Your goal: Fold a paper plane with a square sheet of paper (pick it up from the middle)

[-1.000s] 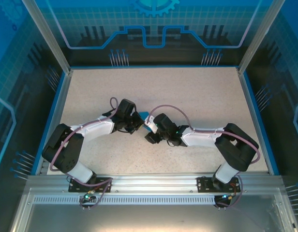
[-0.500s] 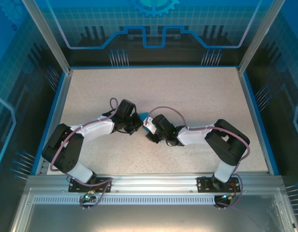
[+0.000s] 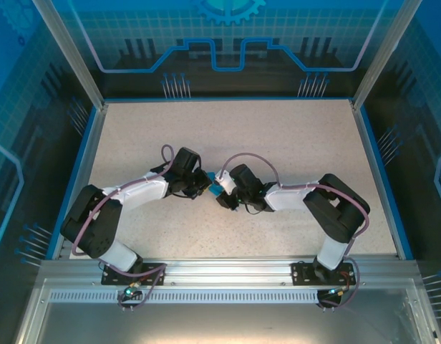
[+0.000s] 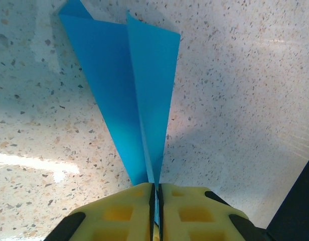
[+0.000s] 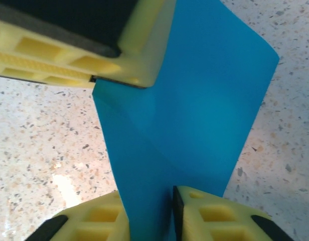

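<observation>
The right gripper [image 5: 150, 201] has edged lower. Over the middle of the speckled table [image 3: 292, 136], the slim teal-blue paper plane [image 4: 139, 100] sits pinched in the left gripper [image 4: 155, 188]. The right's jaws straddle it, though I cannot tell whether they grip. Folding seems nearly done.

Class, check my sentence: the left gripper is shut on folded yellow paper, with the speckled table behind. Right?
Wrong colour: the folded paper is blue, not yellow. The left wrist view shows the left gripper shut on it, with the speckled table behind.

One paper plane [image 4: 139, 95], two arms [image 3: 138, 193] [image 3: 299, 197]
</observation>
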